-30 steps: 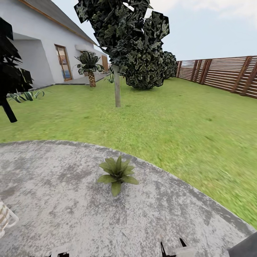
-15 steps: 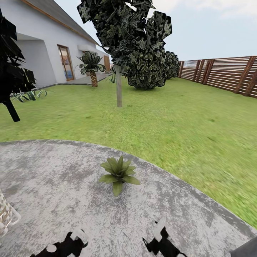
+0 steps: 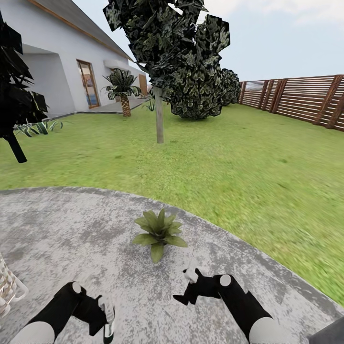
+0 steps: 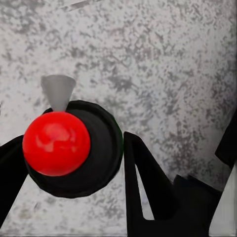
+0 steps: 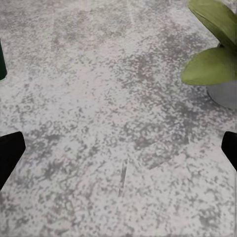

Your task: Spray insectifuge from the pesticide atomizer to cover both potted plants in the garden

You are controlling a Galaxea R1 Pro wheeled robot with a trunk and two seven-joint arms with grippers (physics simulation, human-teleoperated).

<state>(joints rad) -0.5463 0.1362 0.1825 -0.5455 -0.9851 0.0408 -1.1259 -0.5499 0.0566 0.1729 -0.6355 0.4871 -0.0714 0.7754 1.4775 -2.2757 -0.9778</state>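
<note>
Left gripper [image 3: 106, 319], lower left, pinches the sprayer [image 4: 74, 148], probably. Right gripper [image 3: 187, 286] spread, empty. Spray step next: aim at center potted plant [image 3: 157, 231].

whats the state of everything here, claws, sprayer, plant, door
left claw: shut on the pesticide atomizer
pesticide atomizer: held between the left claw's fingers, red bulb end facing the wrist camera
right claw: open, empty
potted plant: upright in its pot on the patio, neither claw touching it
house door: looks shut
</note>
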